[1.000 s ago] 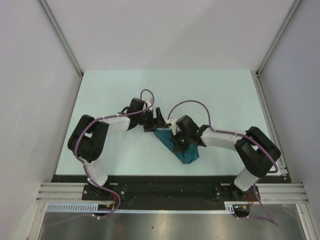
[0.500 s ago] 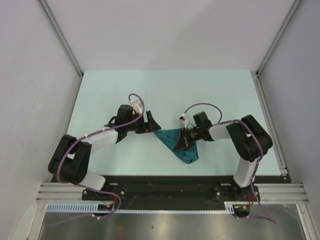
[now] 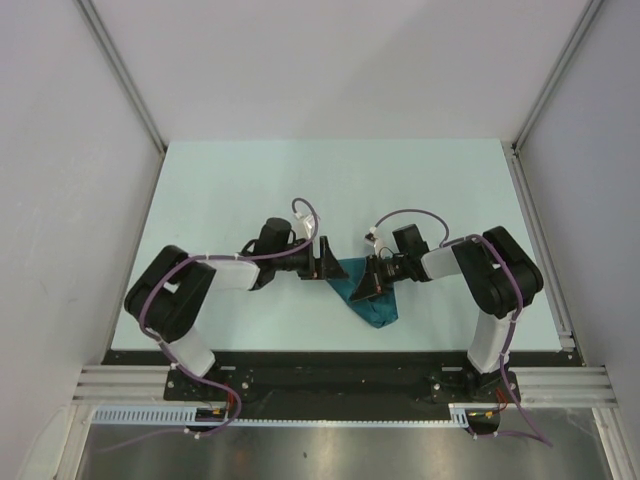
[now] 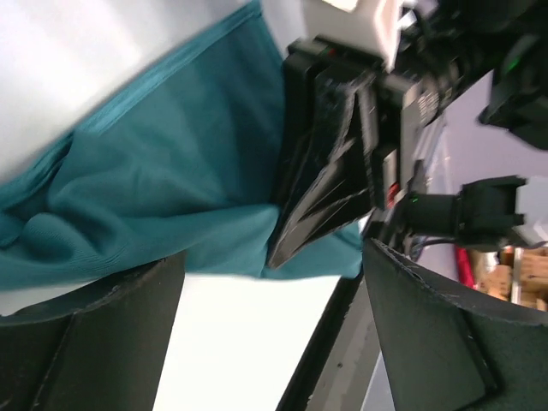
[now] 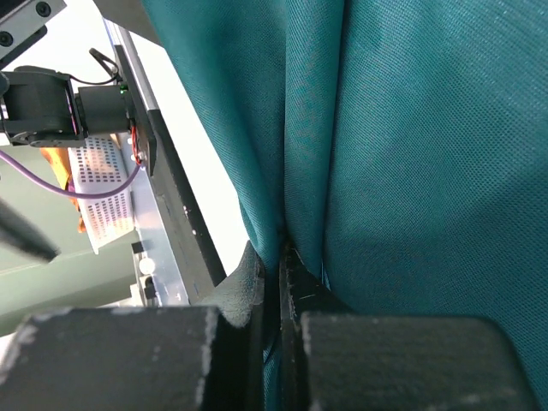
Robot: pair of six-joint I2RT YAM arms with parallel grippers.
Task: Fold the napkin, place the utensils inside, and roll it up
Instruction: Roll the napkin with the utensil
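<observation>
- Top view: finds the napkin (image 3: 372, 300) bunched into a rough wedge on the pale table (image 3: 230, 190), near its front middle, between the two arms.
- Top view again: puts the left gripper (image 3: 328, 262) at the cloth's upper left edge, fingers spread wide with nothing between them; sets the right gripper (image 3: 368, 282) on the cloth's middle, closed.
- Left wrist: looks over the creased napkin (image 4: 171, 188) between its own wide-spread fingers (image 4: 94, 334), gripping nothing; meets the right gripper (image 4: 295, 231) pointing into the cloth just ahead.
- Right wrist: pinches a raised fold of the napkin (image 5: 411, 154) in the right gripper (image 5: 278, 295), fingers (image 5: 120, 360) pressed tight together on the fabric.
</observation>
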